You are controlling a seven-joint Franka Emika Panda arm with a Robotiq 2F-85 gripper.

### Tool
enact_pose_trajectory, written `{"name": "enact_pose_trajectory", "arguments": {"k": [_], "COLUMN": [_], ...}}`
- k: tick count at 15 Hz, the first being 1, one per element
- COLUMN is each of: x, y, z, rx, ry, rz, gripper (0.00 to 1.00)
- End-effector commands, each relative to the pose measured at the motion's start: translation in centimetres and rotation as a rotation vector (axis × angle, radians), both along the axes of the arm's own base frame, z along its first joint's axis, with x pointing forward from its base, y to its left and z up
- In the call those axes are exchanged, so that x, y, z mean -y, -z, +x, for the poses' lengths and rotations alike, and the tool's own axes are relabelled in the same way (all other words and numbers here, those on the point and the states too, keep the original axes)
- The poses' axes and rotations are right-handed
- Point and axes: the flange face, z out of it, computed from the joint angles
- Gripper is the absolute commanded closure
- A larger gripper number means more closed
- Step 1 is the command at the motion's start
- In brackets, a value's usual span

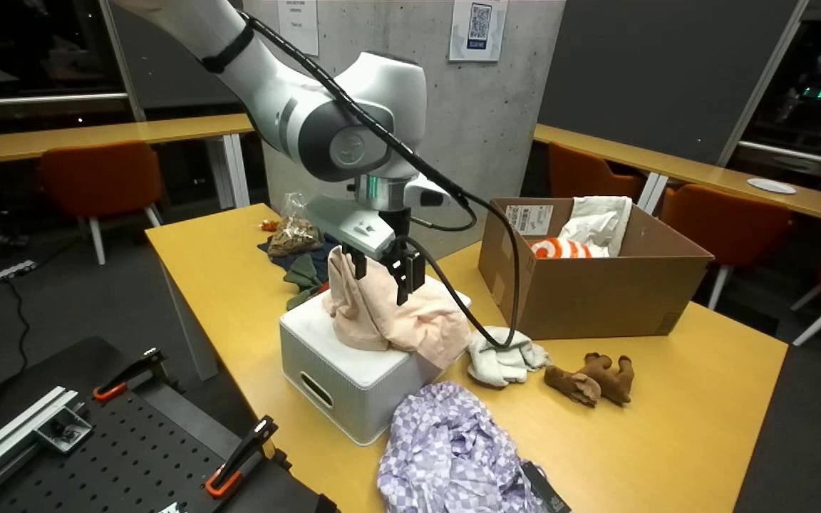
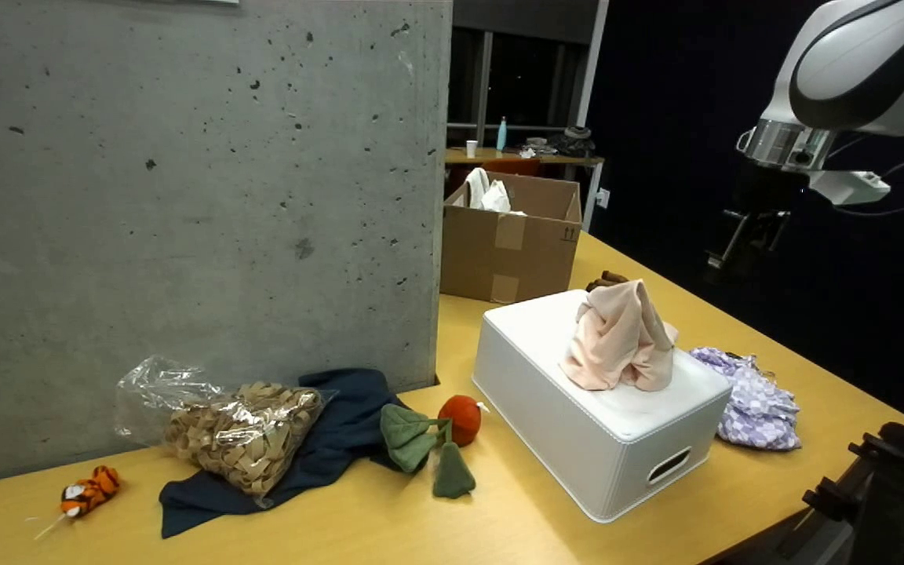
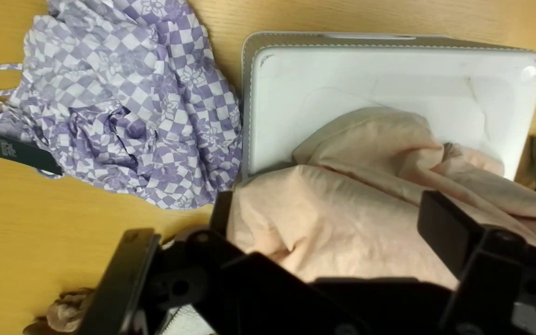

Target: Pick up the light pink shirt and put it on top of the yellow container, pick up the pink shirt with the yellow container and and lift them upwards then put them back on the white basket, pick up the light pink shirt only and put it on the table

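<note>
Wide-spread gripper (image 3: pixel 327 218) hangs near the light pink shirt (image 2: pixel 617 341)

Nearest the wrist camera, its fingers (image 3: pixel 449 232) stand far apart and have hold of nothing; in an exterior view there is a gap between them and the shirt. The shirt lies bunched into a peak on the white basket (image 2: pixel 546 416), which looks upturned, part of it draped over a long side. No yellow container shows; whether one sits beneath the folds cannot be told.

The fabric should prove light, limp and hard to damage, giving way rather than pushing back. A deep pinch at the raised peak looks surer than a nip at the loose drape; if something rigid is underneath, the grip would need to go lower and take in its wall.

The basket's slotted end stands near the edge of the table (image 1: pixel 681 420), so inward travel looks safer. A lilac checked garment (image 1: pixel 453 449) and white cloth (image 1: pixel 503 365) crowd the draped side, the cardboard box (image 1: pixel 596 299) rises beyond, and the black cable (image 1: pixel 517 285) could snag. The stretch past the brown plush toy (image 1: pixel 596 377) seems roomiest for setting down.
</note>
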Motion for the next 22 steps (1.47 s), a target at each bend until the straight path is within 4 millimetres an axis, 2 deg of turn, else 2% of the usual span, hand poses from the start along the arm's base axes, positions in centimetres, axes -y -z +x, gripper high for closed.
{"name": "enact_pose_trajectory", "arguments": {"k": [1, 6, 15, 22], "x": [-0.3, -1.1, -5.0, -8.9], "y": [2.3, 5.1, 9.1, 12.9], "z": [1.9, 5.3, 9.8, 11.6], "rx": [-0.002, 0.017, 0.024, 0.009], "ry": [-0.023, -0.039, -0.086, -0.123], "rz": [-0.02, -0.074, -0.081, -0.058], "gripper": [0.0, 0.0, 0.0, 0.0]}}
